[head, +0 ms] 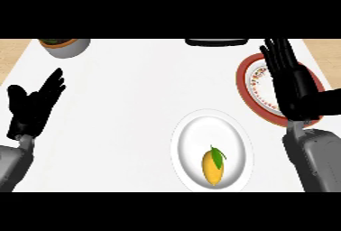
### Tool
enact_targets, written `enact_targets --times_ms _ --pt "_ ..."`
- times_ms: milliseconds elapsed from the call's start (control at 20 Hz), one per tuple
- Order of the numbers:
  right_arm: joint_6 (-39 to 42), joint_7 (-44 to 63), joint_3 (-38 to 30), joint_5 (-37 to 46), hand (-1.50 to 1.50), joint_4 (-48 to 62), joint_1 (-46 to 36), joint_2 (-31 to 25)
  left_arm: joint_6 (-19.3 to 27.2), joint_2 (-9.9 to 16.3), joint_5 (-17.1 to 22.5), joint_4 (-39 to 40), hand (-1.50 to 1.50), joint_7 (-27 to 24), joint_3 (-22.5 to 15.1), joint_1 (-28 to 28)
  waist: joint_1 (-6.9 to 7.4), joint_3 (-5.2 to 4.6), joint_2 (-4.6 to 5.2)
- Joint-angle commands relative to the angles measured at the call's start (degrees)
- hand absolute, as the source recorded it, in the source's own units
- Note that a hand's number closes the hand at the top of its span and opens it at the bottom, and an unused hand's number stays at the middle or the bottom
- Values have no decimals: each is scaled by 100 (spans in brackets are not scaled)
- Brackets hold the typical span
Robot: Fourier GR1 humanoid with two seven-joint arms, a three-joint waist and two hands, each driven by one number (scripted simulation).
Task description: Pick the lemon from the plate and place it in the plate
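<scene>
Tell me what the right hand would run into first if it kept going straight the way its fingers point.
Probably nothing on the counter. The right hand is open above the red-rimmed round plate, its fingers pointing toward the far edge. Beyond the fingertips only bare white countertop shows; the dark object at the far edge sits off to the left.

Counter top (133,103) appeared smooth, matt white; bare wood showed at its corners (15,49). White plate (190,135) looked glossy, ceramic-like. Lemon (213,168) had smooth yellow skin. Both hands (33,101) (293,76) were matt black, forearms (320,158) grey, plastic-like.
</scene>
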Motion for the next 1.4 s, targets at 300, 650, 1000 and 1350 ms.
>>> enact_targets --times_ms 300,650,1000,1350 --pt "1278 67 967 1288 150 -749 173 -1451 562 -553 -147 -151 0 136 -168 673 -9 -279 -123" --pt "-281 -1323 1199 1311 150 -391 2222 65 865 -983 -236 -433 0 -131 -355 1197 21 -6 136" --pt "1297 -3661 1808 1414 -150 307 2725 -485 798 -1100 -320 -222 0 -138 -299 945 70 -45 140" --pt "682 -2233 1852 3115 -150 -453 2206 -1326 1053 -1328 -515 -317 0 194 -434 788 57 -57 119"
